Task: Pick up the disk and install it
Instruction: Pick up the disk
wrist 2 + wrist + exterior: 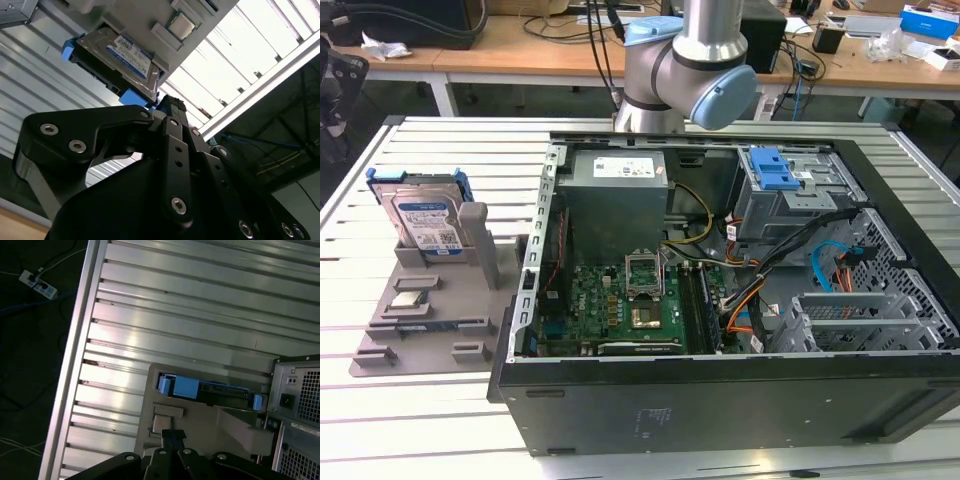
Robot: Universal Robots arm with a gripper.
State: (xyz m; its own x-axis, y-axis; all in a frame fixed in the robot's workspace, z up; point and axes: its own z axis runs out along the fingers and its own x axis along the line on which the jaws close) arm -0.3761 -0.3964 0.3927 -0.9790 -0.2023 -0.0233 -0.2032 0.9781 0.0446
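The disk (pixel 423 217), silver with a white-and-blue label and blue side rails, stands leaning in a slot of a grey holder (pixel 430 310) at the exterior view's left. In both wrist views it shows from above: the blue rail edge (pixel 200 389), and in the second also the labelled face. My gripper (pixel 170 104) is black, its fingertips (pixel 172 434) together with nothing between them. It hangs in the air above the holder, apart from the disk. The arm's grey and blue joints (pixel 685 65) stand behind the computer case.
An open computer case (pixel 720 300) lies to the right of the holder, with a motherboard (pixel 630 300), a grey power supply box (pixel 617 175) and a drive cage with a blue latch (pixel 770 170). Everything rests on a slatted aluminium table (pixel 440 410). Cluttered desks stand behind.
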